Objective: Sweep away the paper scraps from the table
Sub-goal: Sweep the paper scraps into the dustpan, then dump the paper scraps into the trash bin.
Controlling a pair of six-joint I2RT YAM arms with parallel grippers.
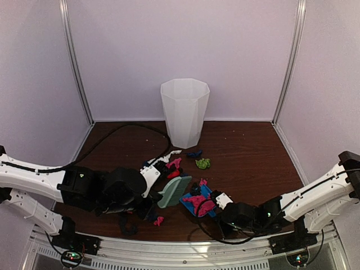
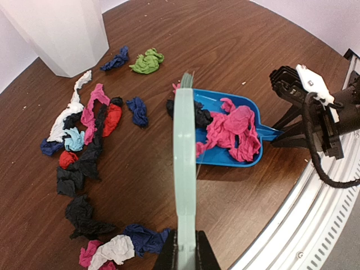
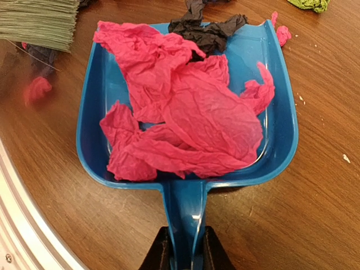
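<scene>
Many paper scraps (image 2: 93,115), dark table (image 1: 247,152) (pale walls (image 1: 185,45))

Dark wood table (image 1: 253,146) carries scattered paper scraps (image 2: 84,160), a blue dustpan (image 3: 281,129) and a white bin (image 1: 184,112).

Pale lilac wall panels (image 1: 185,45) enclosed the dark wood-grain table (image 1: 247,146) on three sides, joined at the back corners by slim metal uprights (image 1: 76,62), under soft, even light.
</scene>
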